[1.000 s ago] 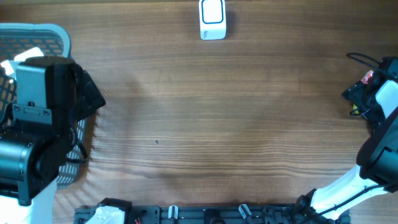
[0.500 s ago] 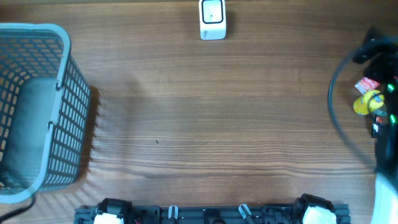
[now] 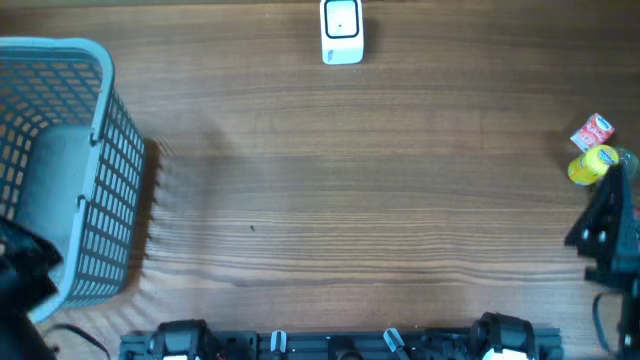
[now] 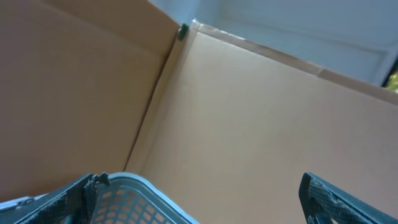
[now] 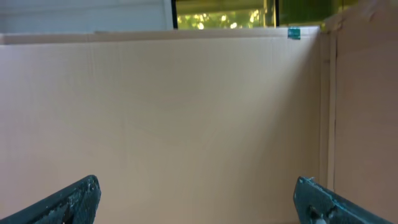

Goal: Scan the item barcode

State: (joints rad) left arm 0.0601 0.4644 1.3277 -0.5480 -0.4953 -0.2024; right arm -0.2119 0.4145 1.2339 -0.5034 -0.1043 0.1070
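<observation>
Items for scanning: a red packet (image 3: 592, 131) and a yellow round object (image 3: 592, 166), lying just beside each other, are found at the right edge of the tabletop (image 3: 380, 200). The yellow object is wholly within the frame. Both lie just beyond the right arm (image 3: 608, 232), on its far side, and well apart from the left arm (image 3: 22, 275), which is placed by the basket (image 3: 100, 130) at the opposite edge. The right arm is judged the nearer. The scanner (image 3: 342, 32) is set at the middle of the far edge, well apart from the items and to their left. Right gripper (image 5: 198, 182): spread wide, nothing held or touched, faced toward a cardboard wall (image 5: 186, 112). Left gripper (image 4: 200, 183): likewise spread wide and empty, with the basket rim seen between its fingers.
</observation>
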